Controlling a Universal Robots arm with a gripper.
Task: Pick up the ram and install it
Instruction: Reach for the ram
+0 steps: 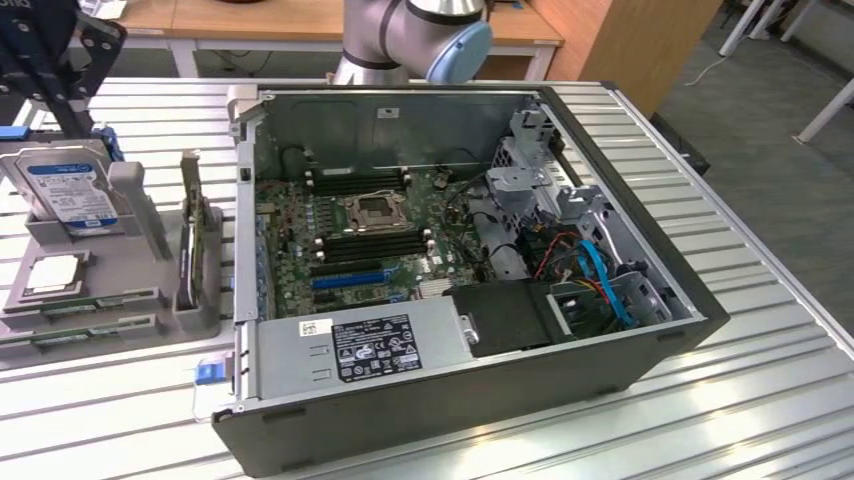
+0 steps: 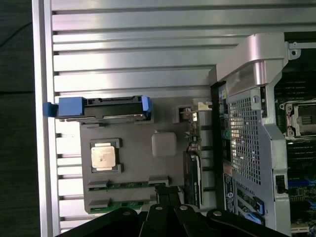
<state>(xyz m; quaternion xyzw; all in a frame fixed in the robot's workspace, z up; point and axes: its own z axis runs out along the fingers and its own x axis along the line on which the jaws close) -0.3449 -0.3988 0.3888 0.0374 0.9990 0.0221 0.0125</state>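
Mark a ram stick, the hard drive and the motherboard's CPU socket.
ram (image 2: 128,184): wrist view, green middle of one stick.
hard drive (image 1: 67,187): exterior view, blue-white label.
CPU socket (image 1: 370,210): exterior view, centre of the metal frame.

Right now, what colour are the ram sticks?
The ram sticks are green, clearest in the wrist view.

**Inner ram stick (image 1: 83,301) and outer ram stick (image 1: 74,333) parked in the holder (image 2: 133,158)**

We see two long, thin green boards with small dark chips along them. Both stand on their long edge, level, so in the wrist view each shows mostly as a narrow green strip. They run parallel, just beside each other, along one edge of the grey holder, each caught at its ends between grey blocks. The outer ram stick lies closest to that edge.
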